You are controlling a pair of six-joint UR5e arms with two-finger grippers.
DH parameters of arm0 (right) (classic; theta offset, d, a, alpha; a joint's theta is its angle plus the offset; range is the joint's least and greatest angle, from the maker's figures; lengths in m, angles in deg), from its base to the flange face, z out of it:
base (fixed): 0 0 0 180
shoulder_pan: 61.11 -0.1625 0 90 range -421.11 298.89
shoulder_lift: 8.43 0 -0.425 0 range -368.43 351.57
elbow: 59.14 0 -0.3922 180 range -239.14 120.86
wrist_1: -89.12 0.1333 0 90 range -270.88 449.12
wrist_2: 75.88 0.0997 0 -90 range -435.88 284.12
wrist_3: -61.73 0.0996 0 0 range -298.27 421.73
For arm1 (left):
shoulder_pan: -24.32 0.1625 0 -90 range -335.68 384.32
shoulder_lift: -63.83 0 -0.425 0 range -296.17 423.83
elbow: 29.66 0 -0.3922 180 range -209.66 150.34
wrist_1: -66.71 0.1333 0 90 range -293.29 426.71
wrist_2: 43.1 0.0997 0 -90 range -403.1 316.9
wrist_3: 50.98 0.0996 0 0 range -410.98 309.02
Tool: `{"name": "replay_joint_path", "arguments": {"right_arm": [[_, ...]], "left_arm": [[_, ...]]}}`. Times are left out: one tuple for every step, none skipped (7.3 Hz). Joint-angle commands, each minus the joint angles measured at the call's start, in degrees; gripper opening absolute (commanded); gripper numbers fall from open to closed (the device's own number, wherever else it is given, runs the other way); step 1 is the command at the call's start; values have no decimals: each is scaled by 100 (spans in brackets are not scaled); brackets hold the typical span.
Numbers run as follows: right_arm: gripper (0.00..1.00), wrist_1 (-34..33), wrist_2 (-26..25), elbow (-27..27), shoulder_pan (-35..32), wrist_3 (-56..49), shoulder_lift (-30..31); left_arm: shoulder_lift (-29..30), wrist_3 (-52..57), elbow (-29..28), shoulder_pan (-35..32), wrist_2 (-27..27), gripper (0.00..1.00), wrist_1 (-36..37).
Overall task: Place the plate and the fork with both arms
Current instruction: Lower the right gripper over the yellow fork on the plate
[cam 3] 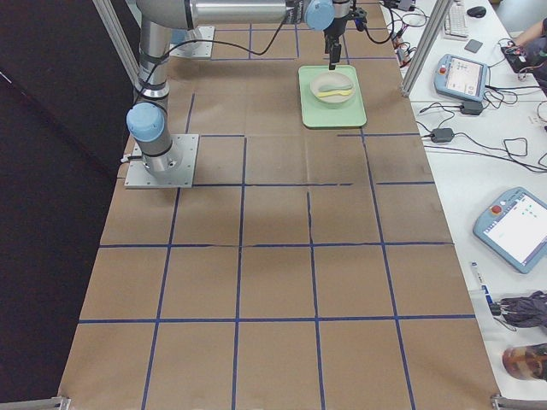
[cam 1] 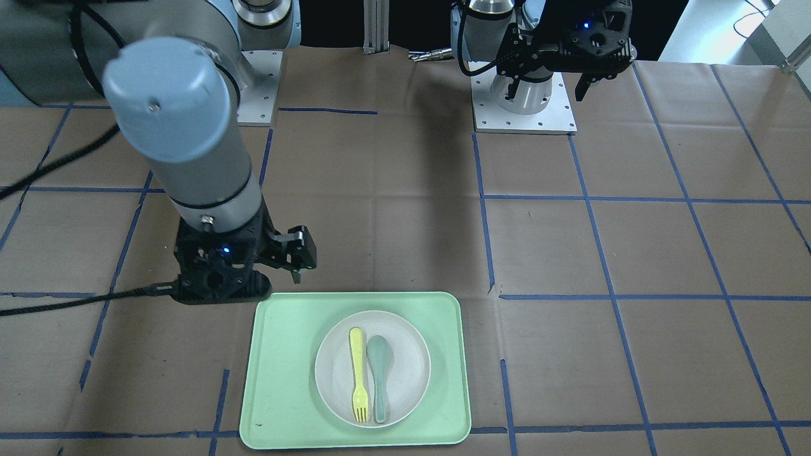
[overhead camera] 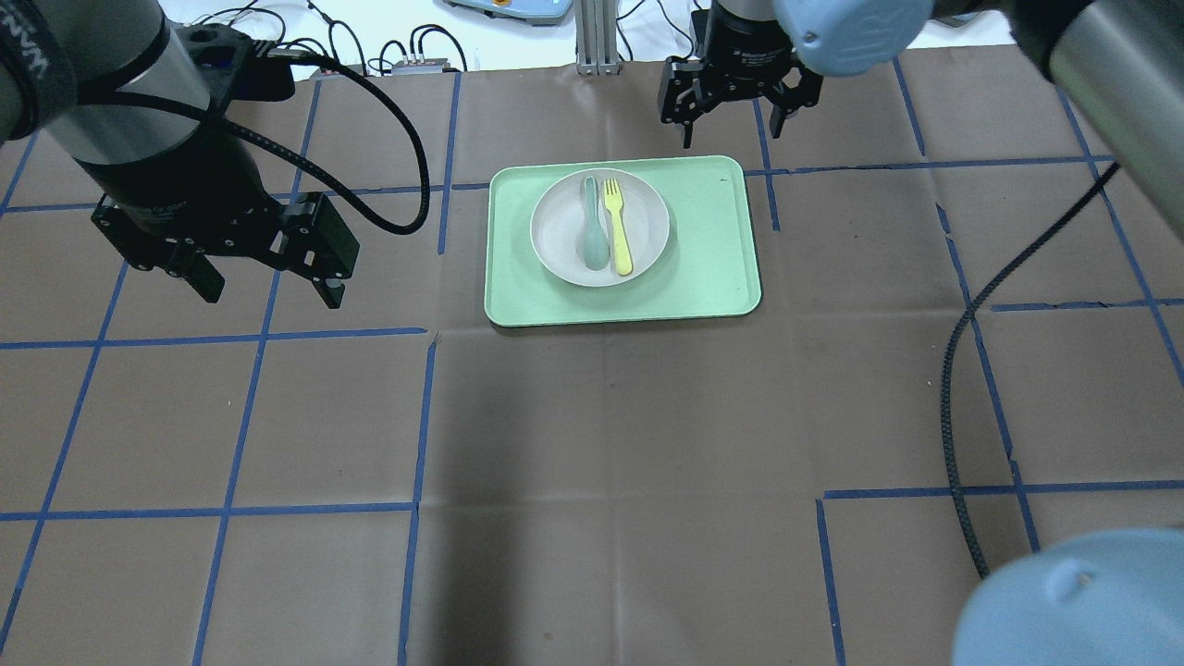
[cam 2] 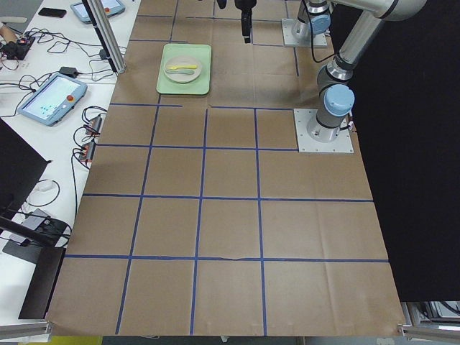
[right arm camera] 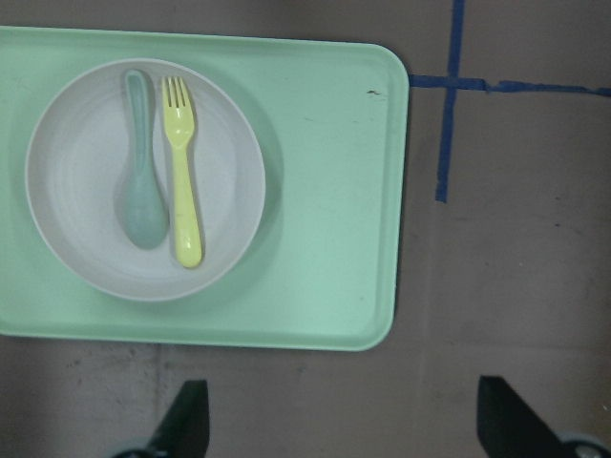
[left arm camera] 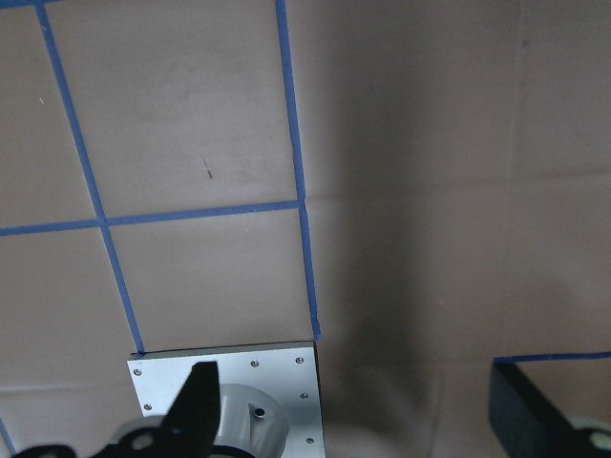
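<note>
The right gripper's point(right arm camera: 344, 425) jaws stood wide apart with nothing between them, and its two black fingertips point(right arm camera: 186, 420) hung over bare brown paper just off one long edge of the tray point(right arm camera: 325, 191). The left gripper's point(left arm camera: 363, 420) jaws were likewise spread and empty. The wrist camera showed only the paper, its blue tape lines point(left arm camera: 296, 172) and the arm's own metal base plate point(left arm camera: 229, 367) below.

From overhead, the right gripper was poised past the tray's near edge, near its right-hand corner. The left gripper hovered well apart from the tray, out on the robot's left side of the table point(overhead camera: 601, 444).

The plate point(right arm camera: 229, 181) sat on the pale green tray, toward the half on the robot's left, with its rim inside the tray's border. The fork point(right arm camera: 181, 172) lay flat in the plate, just beside a grey-green spoon point(right arm camera: 141, 181) and parallel to it. The fork was on the spoon's right (by the robot's own reckoning), its tines pointing away from the robot. Neither gripper touched the plate, the fork or the tray.
</note>
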Motion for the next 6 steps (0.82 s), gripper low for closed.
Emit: {"name": "replay_joint_path", "arguments": {"right_arm": [[100, -504, 6, 386, -369, 406, -790], [100, -768, 6, 386, -414, 425, -1063], [100, -806, 6, 378, -440, 425, -1152], [98, -824, 6, 351, -449, 425, -1249], [94, -824, 6, 351, -449, 425, -1354], [79, -824, 6, 342, -458, 425, -1434]], "left_arm": [[271, -2, -78, -73, -231, 100, 225], [271, -36, -79, -170, -224, 100, 235], [280, -28, -70, -231, -233, 100, 261], [323, 85, -44, -302, -242, 100, 252], [332, 373, -9, -398, -242, 100, 252], [315, 342, -52, -434, -242, 100, 252]]}}
